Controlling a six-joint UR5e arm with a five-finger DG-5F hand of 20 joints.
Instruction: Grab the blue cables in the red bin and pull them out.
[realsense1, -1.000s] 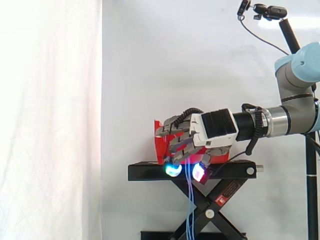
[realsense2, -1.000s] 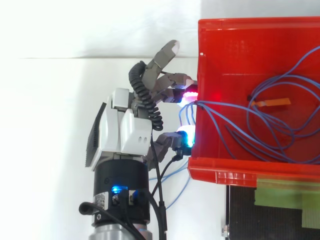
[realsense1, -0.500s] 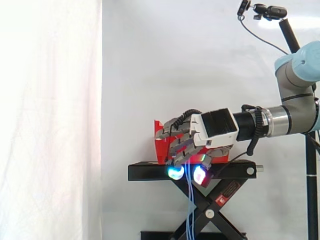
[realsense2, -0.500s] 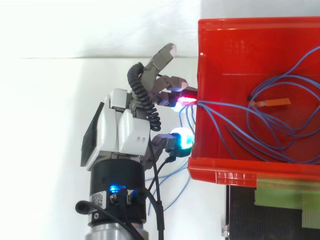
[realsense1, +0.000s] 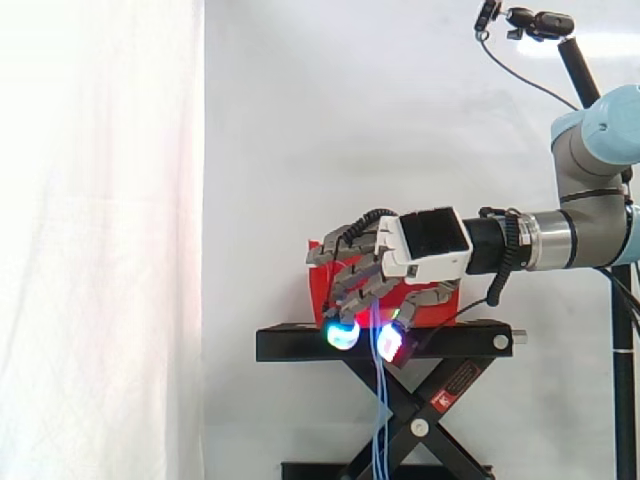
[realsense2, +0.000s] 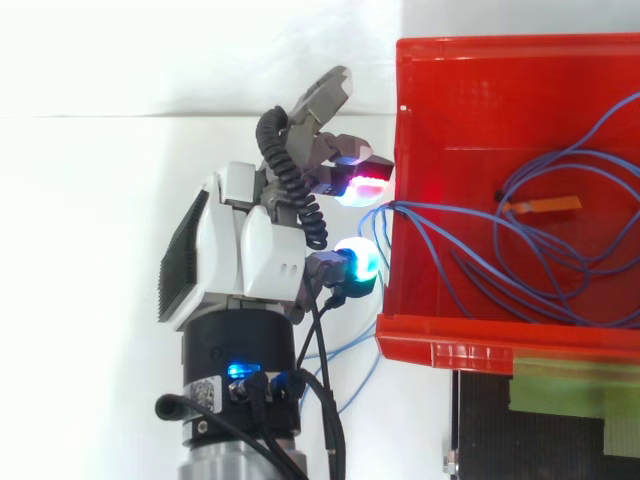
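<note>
The blue cables (realsense2: 405, 210) lie in tangled loops inside the one red bin (realsense2: 450, 340), and some strands cross its left wall and drop outside. The loops and a single orange strip (realsense2: 540, 206) among them are visible from above. From the side, the strands (realsense1: 378, 420) hang down past the one black stand (realsense1: 300, 345) that carries the bin (realsense1: 320, 290). The strands are too tangled to count. The one hand (realsense2: 250, 255) sits just outside that wall, where the strands come over. Whether the hand (realsense1: 425, 245) grips them cannot be told.
</note>
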